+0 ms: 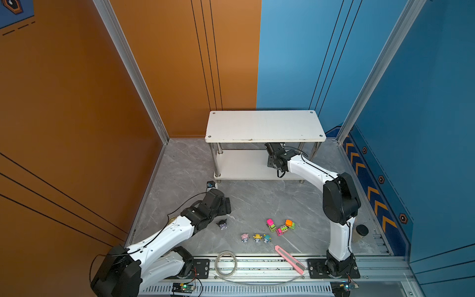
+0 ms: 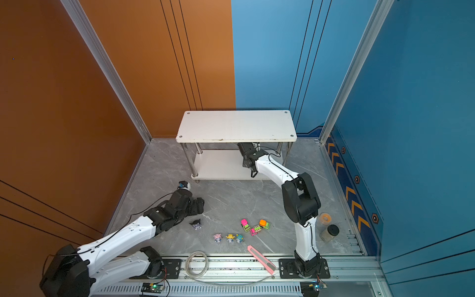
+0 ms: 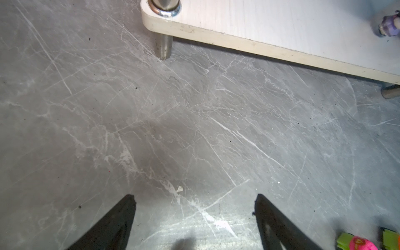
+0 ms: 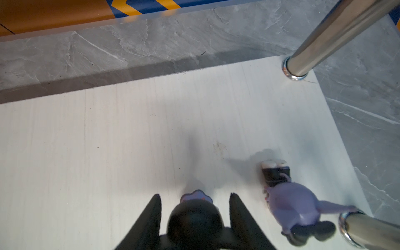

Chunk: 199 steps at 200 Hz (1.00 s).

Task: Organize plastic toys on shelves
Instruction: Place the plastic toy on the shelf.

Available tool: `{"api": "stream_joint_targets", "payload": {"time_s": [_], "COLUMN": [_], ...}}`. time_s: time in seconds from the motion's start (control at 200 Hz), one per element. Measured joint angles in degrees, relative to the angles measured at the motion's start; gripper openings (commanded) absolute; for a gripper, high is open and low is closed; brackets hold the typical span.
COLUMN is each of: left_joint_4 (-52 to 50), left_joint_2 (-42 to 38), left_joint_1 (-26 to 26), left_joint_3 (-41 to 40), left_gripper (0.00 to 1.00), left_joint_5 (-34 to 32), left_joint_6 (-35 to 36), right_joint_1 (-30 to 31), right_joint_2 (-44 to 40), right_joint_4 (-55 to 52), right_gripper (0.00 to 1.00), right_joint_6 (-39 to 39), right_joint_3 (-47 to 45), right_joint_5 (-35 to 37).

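The grey marbled surface (image 1: 257, 200) carried the shelves (image 1: 264, 126) at its far side, with the top board bare. The right end effector (image 4: 194, 194) was under that board, over the lower board (image 4: 108, 129). It looked clenched on a black-purple figurine (image 4: 194, 218), whose ears met both fingers. Just beside it a second black-purple figurine (image 4: 292, 207) lay on its side, one ear reaching a chrome leg (image 4: 368, 229). The left end effector (image 3: 194, 195) hung released over bare surface close to the rack's near-left leg (image 3: 163, 46). The third black-purple figurine (image 1: 222, 224) sat on the surface just near-right of the left wrist, so the left arm seemed the nearer one for it. The trucks (image 1: 281, 226) and pastel figurines (image 1: 257, 237) sat farther right, towards the right arm's base.
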Motion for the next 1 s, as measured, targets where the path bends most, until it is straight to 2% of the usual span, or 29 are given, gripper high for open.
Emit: {"api": "stream_joint_targets", "payload": {"time_s": [0.601, 0.996], "left_joint_4": [0.44, 0.87], "left_joint_2": [0.0, 0.0], "left_joint_1": [-0.02, -0.02], "left_joint_3": [0.0, 0.0], "left_gripper": [0.88, 0.91], "left_joint_5": [0.02, 0.02], "left_joint_6": [-0.02, -0.07], "right_joint_1": [0.0, -0.04], "right_joint_2": [0.07, 0.07], "right_joint_4": [-1.38, -1.92], "right_gripper": [0.36, 0.55], "right_joint_6": [-0.02, -0.02], "right_joint_3": [0.09, 0.59], "right_joint_5": [-0.74, -1.16]}}
